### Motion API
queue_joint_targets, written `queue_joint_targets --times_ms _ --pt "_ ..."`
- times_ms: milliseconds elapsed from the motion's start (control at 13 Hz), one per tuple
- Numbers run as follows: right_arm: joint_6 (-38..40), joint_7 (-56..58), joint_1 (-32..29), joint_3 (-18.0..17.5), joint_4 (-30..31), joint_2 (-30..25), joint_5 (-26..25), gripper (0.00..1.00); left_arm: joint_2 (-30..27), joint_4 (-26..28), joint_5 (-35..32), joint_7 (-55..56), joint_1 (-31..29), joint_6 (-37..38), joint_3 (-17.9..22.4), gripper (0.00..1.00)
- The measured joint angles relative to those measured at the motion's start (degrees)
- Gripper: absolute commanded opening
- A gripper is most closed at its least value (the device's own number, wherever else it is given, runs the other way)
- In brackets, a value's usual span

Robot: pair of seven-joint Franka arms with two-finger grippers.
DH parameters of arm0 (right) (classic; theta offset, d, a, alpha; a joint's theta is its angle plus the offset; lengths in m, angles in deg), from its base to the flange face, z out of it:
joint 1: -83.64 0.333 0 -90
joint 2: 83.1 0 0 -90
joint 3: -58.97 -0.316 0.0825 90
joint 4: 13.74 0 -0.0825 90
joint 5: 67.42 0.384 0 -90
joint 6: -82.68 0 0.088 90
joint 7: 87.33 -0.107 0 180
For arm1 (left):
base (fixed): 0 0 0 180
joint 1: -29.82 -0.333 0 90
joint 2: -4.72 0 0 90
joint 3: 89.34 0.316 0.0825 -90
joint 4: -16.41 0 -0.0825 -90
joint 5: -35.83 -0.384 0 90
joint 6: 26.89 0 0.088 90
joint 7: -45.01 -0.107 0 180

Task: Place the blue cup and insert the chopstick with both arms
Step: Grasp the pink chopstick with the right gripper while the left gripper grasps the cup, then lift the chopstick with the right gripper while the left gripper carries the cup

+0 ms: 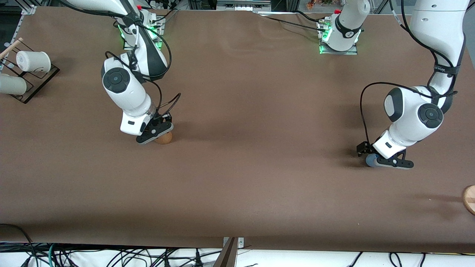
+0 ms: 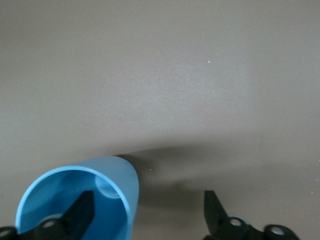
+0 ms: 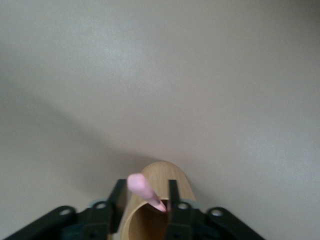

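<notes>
Brown paper covers the table. At four o'clock on it, the left gripper straddles the blue cup's wall, one finger inside, jaws apart; closing off-centre could tip the cup. At nine o'clock, the right gripper pinches toward the pink chopstick standing in the tan cup; whether it's clamped, I cannot tell. A skewed pinch could drag that cup along.

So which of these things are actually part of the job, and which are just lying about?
Part of the job:
- blue cup, one finger of the left claw inside its rim
- pink chopstick, standing in the tan cup, between the right claw fingers

Just lying about:
- white cups on a black rack
- wooden disc at the table edge
</notes>
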Motion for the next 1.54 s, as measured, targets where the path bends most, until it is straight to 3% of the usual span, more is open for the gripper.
queue_joint_targets --times_ms 77,308,615,846,1000,1308,1538 --pt "-0.07 0.18 -0.05 0.0 0.0 0.13 0.0 0.26 0.14 0.0 0.0 -1.75 -0.34 -0.09 0.0 0.0" --pt "-0.66 0.28 -0.11 0.0 -0.01 0.92 0.0 0.0 0.22 -0.01 0.0 -3.16 -0.66 -0.1 0.43 0.0" --pt "-0.86 0.4 -0.25 0.0 -1.12 1.14 -0.06 0.0 0.25 -0.02 0.0 -3.24 -0.66 -0.11 0.72 0.0" --pt "1.88 1.45 -0.3 0.01 -5.98 0.32 -0.09 0.0 0.24 -1.41 0.01 -3.19 -0.38 1.03 0.59 0.0" --pt "9.54 3.87 -0.34 0.01 -11.23 -2.32 -0.08 0.0 0.16 -5.2 0.06 -0.36 1.44 6.81 -0.21 0.0" --pt "29.72 6.11 -0.39 -0.01 -25.97 -6.1 1.75 0.0 -0.02 -15.04 0.07 15.54 10.1 18.78 -4.81 0.0" --pt "35.01 6.54 -0.3 -0.33 -32.66 -6.19 4.41 0.0 0.66 -18.81 0.08 32.27 20.57 20.72 -5.8 0.0"
